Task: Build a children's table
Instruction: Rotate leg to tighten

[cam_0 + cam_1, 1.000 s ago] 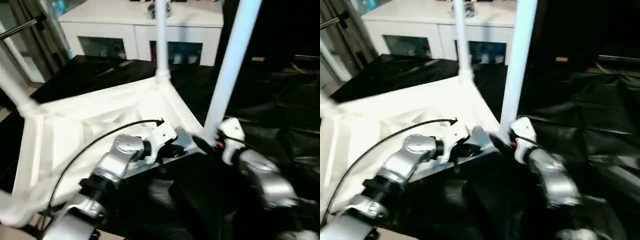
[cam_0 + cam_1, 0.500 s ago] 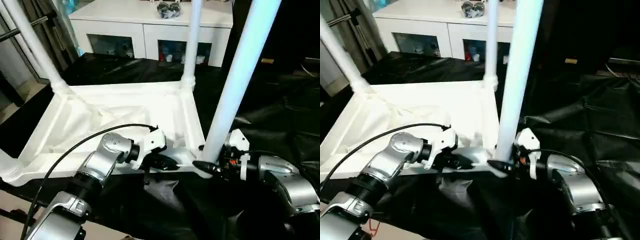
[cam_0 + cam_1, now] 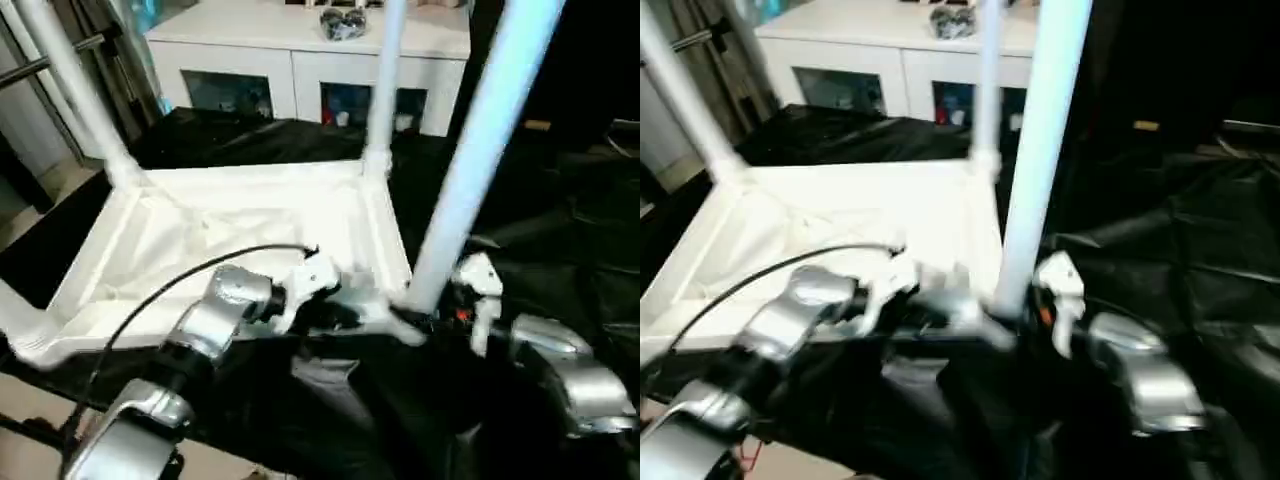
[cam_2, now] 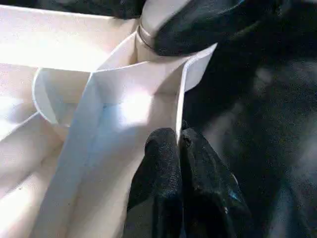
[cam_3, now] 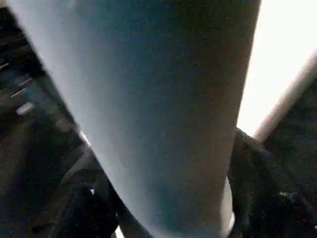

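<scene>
Since a second ago the view has swung and the tabletop point(image 3: 250, 235) reads squarer, lying upside down on the black sheet point(image 3: 560, 230); the right fingers have narrowed around the near leg point(image 3: 470, 160) and the two far legs are now both in sight.

Left gripper point(image 4: 179, 148): fingers pressed together on the thin rim wall of the tabletop, close to the near right corner socket. Judged purpose: pinning the top down so it cannot skid.

Right gripper point(image 3: 425, 320): one finger point(image 5: 81, 203) on each side of the near leg's base, just above the socket. Seems to be steadying or pressing the leg home; a firm clamp is not certain.

Other legs stand at the far right point(image 3: 385, 80) and far left point(image 3: 75, 85) corners. A white cabinet point(image 3: 300, 50) stands behind.
</scene>
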